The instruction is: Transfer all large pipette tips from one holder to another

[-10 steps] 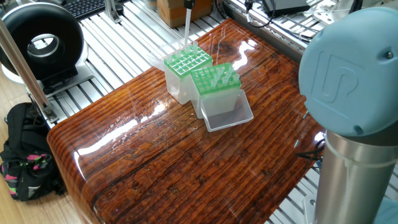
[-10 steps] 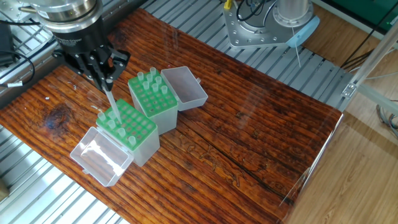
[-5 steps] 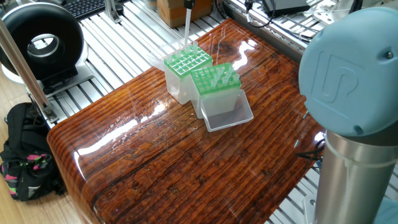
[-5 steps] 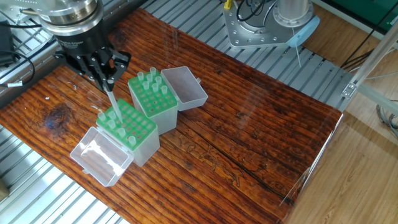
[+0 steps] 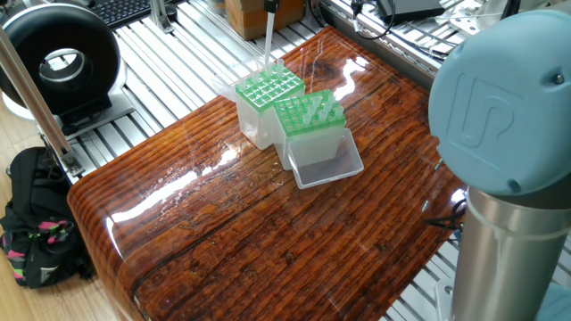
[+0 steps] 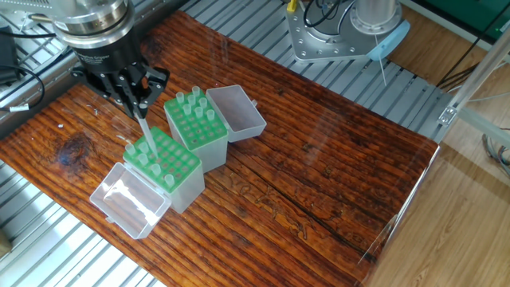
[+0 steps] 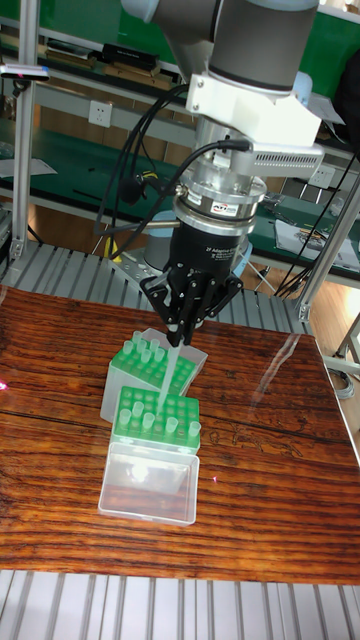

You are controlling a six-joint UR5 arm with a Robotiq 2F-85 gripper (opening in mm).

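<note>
One large pipette tip (image 6: 145, 134) hangs upright, point down, pinched at its wide top by the end effector (image 6: 137, 106), whose two fingers are clenched on it. Its point is just above, or perhaps just entering, the green top of the holder (image 6: 166, 167) that lies nearer the open lid (image 6: 127, 199); the pictures do not settle whether it touches. In the tall fixed view the same tip (image 7: 174, 372) descends from the end effector (image 7: 186, 335) toward the top of the nearer rack.

That holder carries a few more tips (image 6: 142, 157) standing in its holes along the edge nearest its open lid. Touching its far side stands the second holder (image 6: 197, 131), with a cluster of tips (image 6: 191, 102) upright in it and its own clear lid (image 6: 236, 112) hinged open beyond. Both holders rest on the dark wooden counter (image 6: 319, 167).
</note>
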